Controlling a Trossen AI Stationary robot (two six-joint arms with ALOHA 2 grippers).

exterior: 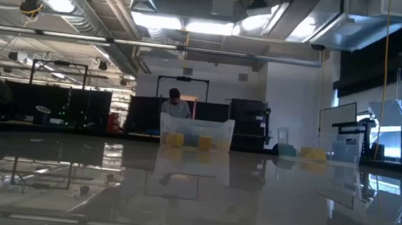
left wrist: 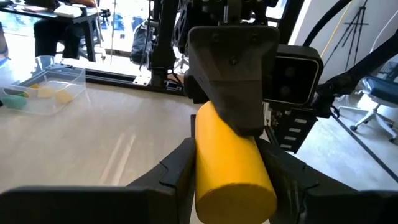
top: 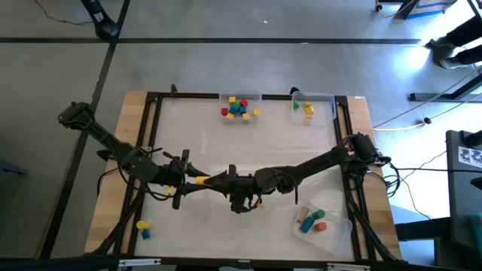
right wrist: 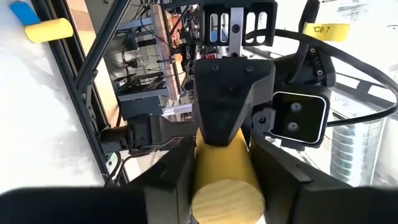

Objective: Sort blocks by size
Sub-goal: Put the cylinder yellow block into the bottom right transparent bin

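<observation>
A yellow cylinder block (top: 202, 180) hangs level above the table's middle, toward the near edge, held between my two grippers. My left gripper (top: 194, 179) comes at it from the table's left and my right gripper (top: 218, 181) from the right, each shut on one end. In the left wrist view the cylinder (left wrist: 230, 162) runs from my own fingers to the other gripper. The right wrist view shows the same cylinder (right wrist: 225, 180). Several small blocks (top: 239, 108) lie in a clear tray at the far edge. My left gripper pinches the cylinder's curved side near its left end (left wrist: 214, 186) between its two fingers. The fingers (left wrist: 177, 168) lie level along the cylinder, coming from the table's left. The cylinder is lifted clear of the table and lies level. My right gripper pinches the cylinder's curved side near its right end (right wrist: 205, 180) between its two fingers. The fingers (right wrist: 174, 168) lie level along it, coming from the table's right. Its hold is turned a quarter round against the left one, with one finger (left wrist: 230, 81) over the cylinder's top.
A second clear tray (top: 322, 99) at the far right holds yellow and green blocks. A third tray (top: 343, 226) at the near right holds tan, green, red and blue blocks. A yellow and a blue block (top: 143, 228) lie at the near left. A black frame (top: 154, 120) borders the white table.
</observation>
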